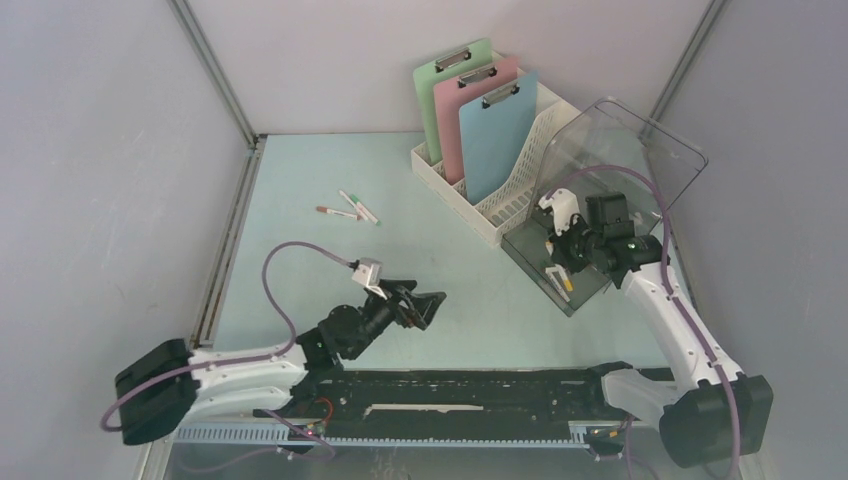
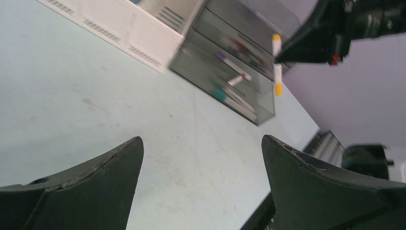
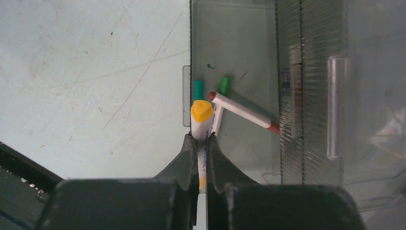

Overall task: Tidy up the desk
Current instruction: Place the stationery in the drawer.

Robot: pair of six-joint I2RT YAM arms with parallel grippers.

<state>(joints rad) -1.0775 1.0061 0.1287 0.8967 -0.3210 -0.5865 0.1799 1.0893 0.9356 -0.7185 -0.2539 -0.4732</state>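
Note:
The desk (image 1: 300,260) is a pale mint-blue tabletop. My right gripper (image 3: 202,139) is shut on a white marker with a yellow cap (image 3: 202,114) and holds it upright over the near edge of a smoky clear box (image 3: 230,38). The marker also shows in the top view (image 1: 560,277) and the left wrist view (image 2: 277,72). Inside the box lie a red-ended marker (image 3: 242,111) and two green-capped markers (image 3: 198,88). Three loose markers, one of them red-capped (image 1: 337,212) and one green-capped (image 1: 358,207), lie on the desk at the back left. My left gripper (image 1: 425,305) is open and empty above the desk's near middle.
A white file rack (image 1: 500,215) at the back holds a green (image 1: 440,90), a pink (image 1: 475,95) and a blue clipboard (image 1: 497,135). The box's clear lid (image 1: 640,150) stands open behind it. Grey walls close in the desk on three sides.

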